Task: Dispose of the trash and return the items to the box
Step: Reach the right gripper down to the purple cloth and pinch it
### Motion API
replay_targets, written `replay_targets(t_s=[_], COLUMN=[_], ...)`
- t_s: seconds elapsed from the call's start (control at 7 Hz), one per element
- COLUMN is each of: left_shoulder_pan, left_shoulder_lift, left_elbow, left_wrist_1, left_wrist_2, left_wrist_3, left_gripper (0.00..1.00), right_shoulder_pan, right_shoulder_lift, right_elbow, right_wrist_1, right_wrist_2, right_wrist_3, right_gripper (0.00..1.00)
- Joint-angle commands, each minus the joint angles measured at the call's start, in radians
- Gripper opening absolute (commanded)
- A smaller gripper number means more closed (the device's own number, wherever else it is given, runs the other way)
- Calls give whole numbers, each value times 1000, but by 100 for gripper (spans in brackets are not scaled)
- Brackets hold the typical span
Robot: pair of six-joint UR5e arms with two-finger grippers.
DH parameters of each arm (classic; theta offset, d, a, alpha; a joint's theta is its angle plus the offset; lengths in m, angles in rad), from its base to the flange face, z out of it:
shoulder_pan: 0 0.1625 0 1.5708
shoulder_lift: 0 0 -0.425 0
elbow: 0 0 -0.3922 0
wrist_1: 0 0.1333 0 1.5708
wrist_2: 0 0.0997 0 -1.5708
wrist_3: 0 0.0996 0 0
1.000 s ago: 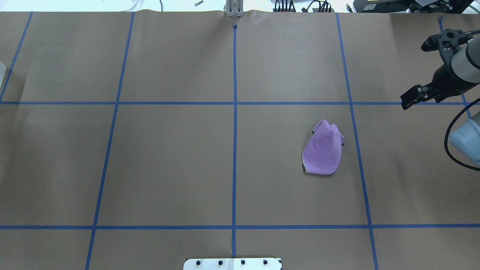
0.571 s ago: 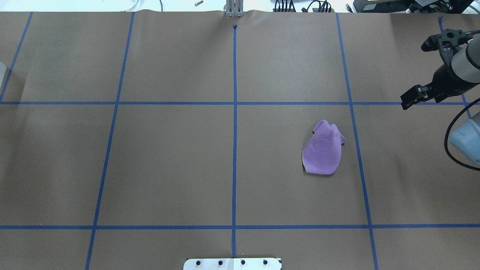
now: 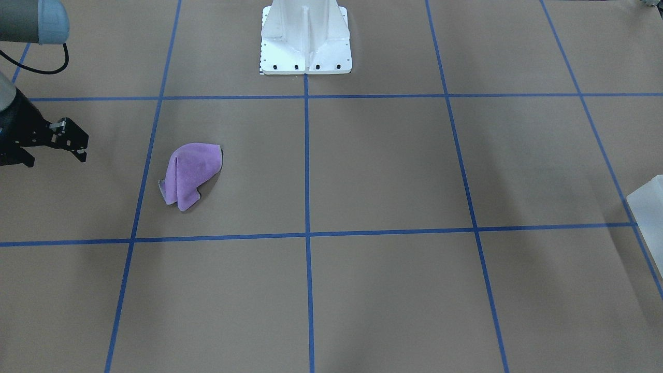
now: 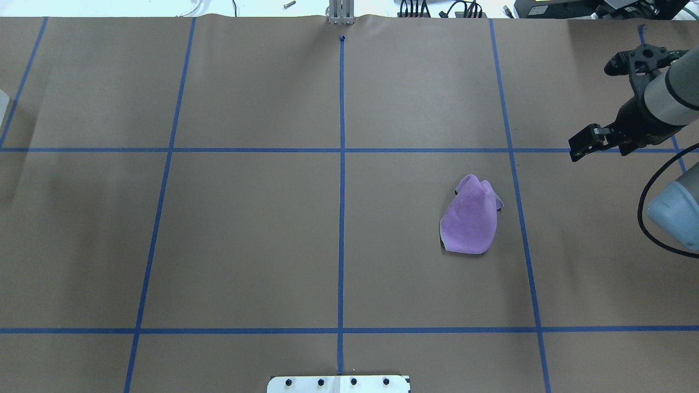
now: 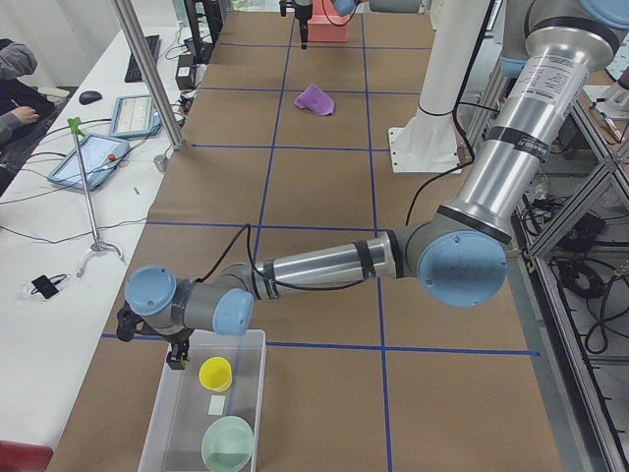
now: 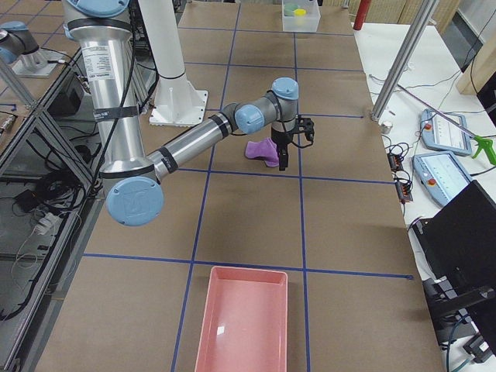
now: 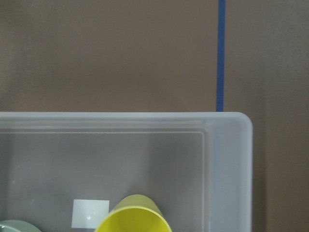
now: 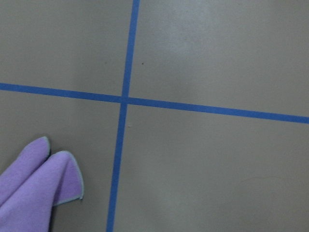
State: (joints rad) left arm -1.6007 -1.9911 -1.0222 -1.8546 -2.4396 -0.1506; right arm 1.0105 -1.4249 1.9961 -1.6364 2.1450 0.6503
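Observation:
The milky-white box [image 5: 157,425] stands at the table's left end; its rim [image 7: 231,121] fills the left wrist view and one corner [image 3: 647,204] shows in the front view. In it are the mint-green bowl [image 5: 228,442] and a yellow cup [image 5: 215,374], also seen from the left wrist [image 7: 135,216]. My left gripper [image 5: 177,356] hangs over the box's edge; I cannot tell if it is open. A crumpled purple cloth [image 4: 471,218] lies right of centre. My right gripper [image 4: 581,146] is open and empty, apart from the cloth, farther right.
A pink tray [image 6: 244,318] sits at the table's right end. The white robot base [image 3: 305,36] stands at the near middle edge. Blue tape lines grid the brown paper. Tablets and cables lie on a side bench [image 5: 98,157].
My right gripper has shifted a little towards the table's centre. The purple cloth has not moved.

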Motion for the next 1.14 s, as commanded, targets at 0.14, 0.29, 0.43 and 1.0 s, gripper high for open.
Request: replay_targets(t_s=[0.14, 0.29, 0.43, 1.0], left_shoulder_pan=[-10, -7, -7, -1], left_shoulder_lift=[29, 35, 35, 61], left_elbow=[-393, -395, -394, -398], left_wrist_1=[380, 380, 380, 371], left_wrist_2=[5, 5, 5, 4], left_wrist_3=[-3, -3, -4, -1], left_gripper=[99, 98, 98, 99], right_shoulder_pan=[-193, -301, -426, -460], right_shoulder_lift=[-3, -8, 18, 136], right_elbow=[134, 160, 156, 35], right_wrist_1=[-2, -2, -2, 0], right_wrist_2=[-119, -228, -344, -433], right_wrist_3=[381, 517, 655, 674], right_gripper=[100, 100, 99, 67])
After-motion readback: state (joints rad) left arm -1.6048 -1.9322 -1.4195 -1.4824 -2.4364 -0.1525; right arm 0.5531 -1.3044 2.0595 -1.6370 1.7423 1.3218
